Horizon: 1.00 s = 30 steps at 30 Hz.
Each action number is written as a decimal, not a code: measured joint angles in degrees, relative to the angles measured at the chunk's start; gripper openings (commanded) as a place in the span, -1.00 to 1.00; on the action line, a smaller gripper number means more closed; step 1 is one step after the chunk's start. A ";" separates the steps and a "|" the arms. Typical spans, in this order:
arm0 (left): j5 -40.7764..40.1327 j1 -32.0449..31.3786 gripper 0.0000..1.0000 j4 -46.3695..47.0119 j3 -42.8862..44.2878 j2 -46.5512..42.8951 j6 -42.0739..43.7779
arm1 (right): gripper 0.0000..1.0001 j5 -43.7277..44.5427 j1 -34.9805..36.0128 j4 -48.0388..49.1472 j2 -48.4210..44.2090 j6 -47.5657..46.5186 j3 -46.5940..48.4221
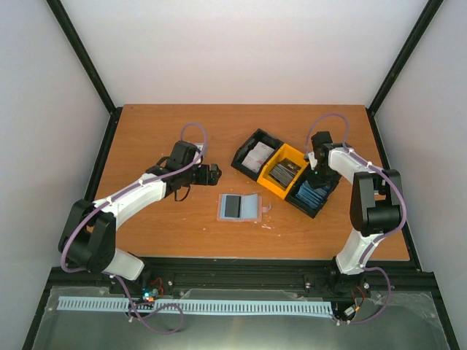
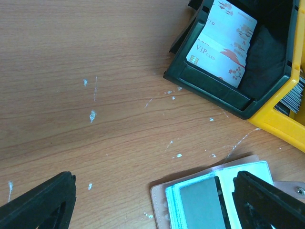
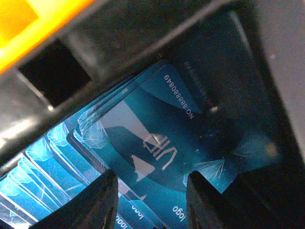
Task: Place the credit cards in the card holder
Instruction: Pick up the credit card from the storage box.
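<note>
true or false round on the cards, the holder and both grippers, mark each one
1. The card holder lies open on the table. True.
2. The right gripper hangs over the blue cards. True.
3. The white-and-red cards lie on the bare table. False: they sit in a black bin.
4. The left gripper holds a card. False: its fingers are apart and empty.
5. The card holder is empty. False: a dark grey card lies in it.

I see bare table (image 1: 146, 138) left of the card holder (image 1: 252, 208); three bins (image 1: 273, 187) crowd its far right.
</note>
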 measured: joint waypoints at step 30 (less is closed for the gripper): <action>-0.42 0.00 0.82 0.02 0.00 0.07 0.04 | -0.09 1.84 -0.04 -0.44 -0.22 -0.04 0.72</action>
